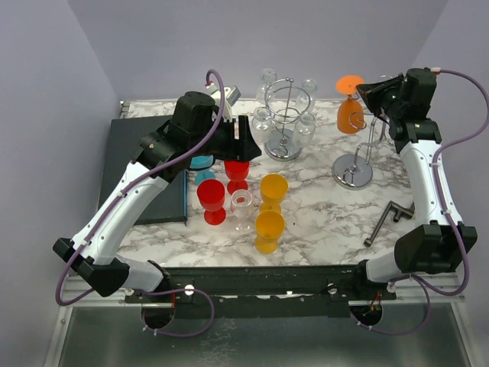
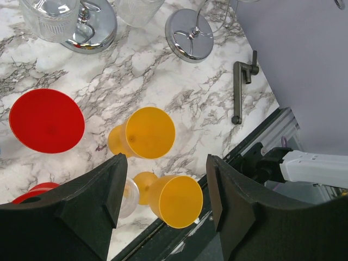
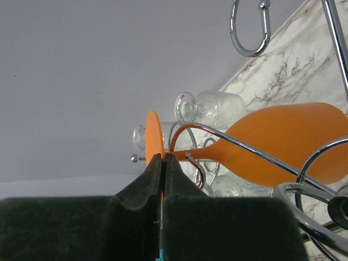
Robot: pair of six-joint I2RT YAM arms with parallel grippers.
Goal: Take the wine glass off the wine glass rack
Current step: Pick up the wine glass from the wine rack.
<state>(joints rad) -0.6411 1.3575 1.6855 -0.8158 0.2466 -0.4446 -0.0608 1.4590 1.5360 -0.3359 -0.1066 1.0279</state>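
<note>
Right claw [image 1: 367, 93], seen from above, is up at the far right of the table, against the round foot of the orange wine glass [image 1: 351, 115], which hangs bowl-down from the wine glass rack [image 1: 352, 170]. Left claw [image 1: 246, 145] hangs over a huddle of red goblets [image 1: 212, 195] and yellow goblets [image 1: 273, 187], beside a second rack [image 1: 284, 145] hung with clear glasses. From the left wrist, that claw [image 2: 163, 190] stands wide apart with nothing between its fingers [image 2: 98, 196], and the yellow goblets [image 2: 149, 133] sit below the gap. From the right wrist, the right claw [image 3: 163, 163] is pinched tight on the thin edge of the glass's foot. The stem rests in the chrome wire of the wine glass rack [image 3: 250, 54], with the orange bowl [image 3: 288, 144] beyond.
</note>
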